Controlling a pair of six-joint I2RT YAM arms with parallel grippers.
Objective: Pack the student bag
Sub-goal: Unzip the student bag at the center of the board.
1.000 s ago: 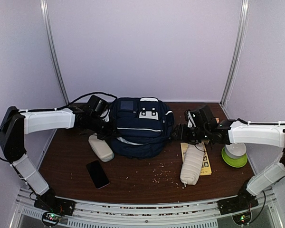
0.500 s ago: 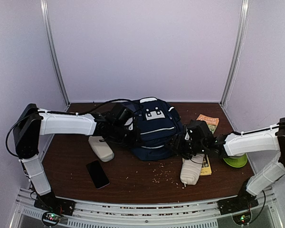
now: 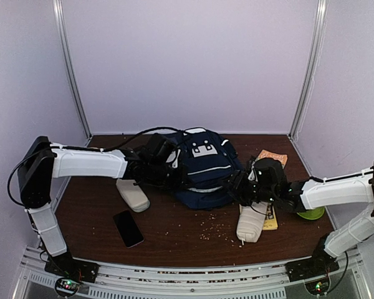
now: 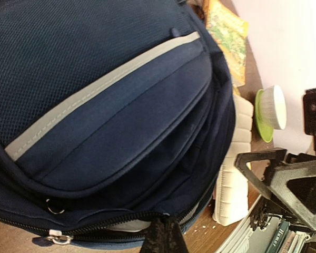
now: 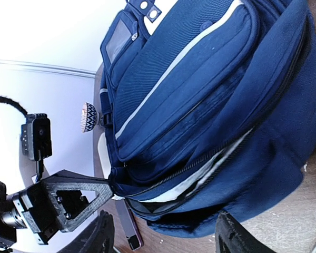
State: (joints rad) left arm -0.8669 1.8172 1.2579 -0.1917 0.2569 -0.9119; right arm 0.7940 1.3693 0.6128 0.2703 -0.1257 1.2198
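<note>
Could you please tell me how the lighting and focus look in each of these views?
Top external view: soft, even light, no hard shadows. Left wrist view: student bag sharp, wall at the right washed out. Right wrist view: upper left blown out white, right gripper fingers dark and blurred at the bottom edge.

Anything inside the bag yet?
The bag's main zip gapes a little. Through the gap only pale lining shows. Anything deeper is covered by the navy fabric, so I cannot tell whether it holds anything.
</note>
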